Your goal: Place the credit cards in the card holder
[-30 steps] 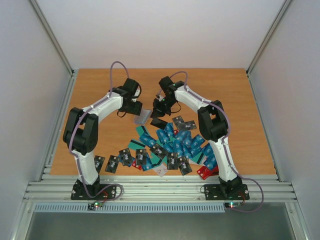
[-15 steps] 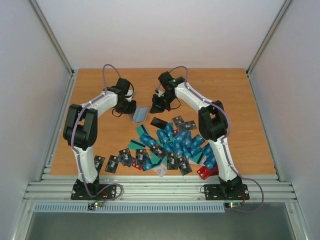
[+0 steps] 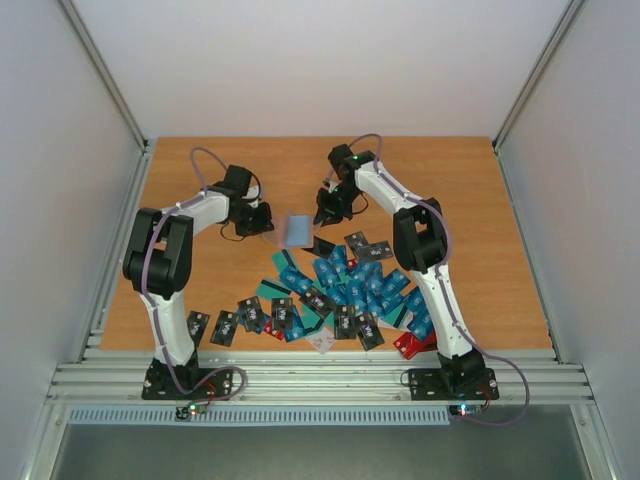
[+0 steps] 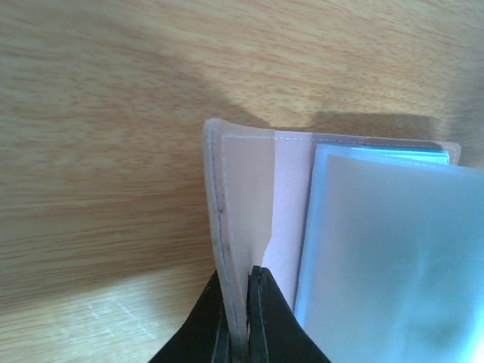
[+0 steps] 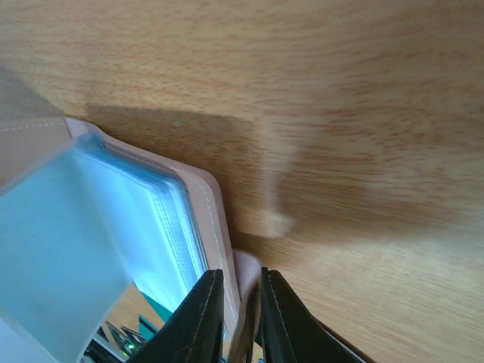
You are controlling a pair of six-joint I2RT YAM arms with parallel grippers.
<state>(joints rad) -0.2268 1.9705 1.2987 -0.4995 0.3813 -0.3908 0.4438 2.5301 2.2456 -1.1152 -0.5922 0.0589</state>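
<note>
At far middle of table (image 3: pixel 200 170), card holder (image 3: pixel 297 230) now spread flat between arms, wider than second ago. Left gripper (image 3: pixel 270 227) jaws pinched tight on left cover; right gripper (image 3: pixel 319 219) jaws narrow around right cover. Clear sleeves exposed. Credit cards (image 3: pixel 345 290) heaped just nearer, not yet loaded.

From my remote screen: the orange-brown wooden table (image 3: pixel 200 200) carries a loose heap of credit cards (image 3: pixel 345 285) across its near middle, blue and teal overlapping, black cards (image 3: pixel 225 327) trailing left, red cards (image 3: pixel 408 345) at the near right, one pale card (image 3: pixel 322 341) in front. The card holder (image 3: pixel 297 230) lies open just beyond; whether it touches the wood, I cannot tell
</note>
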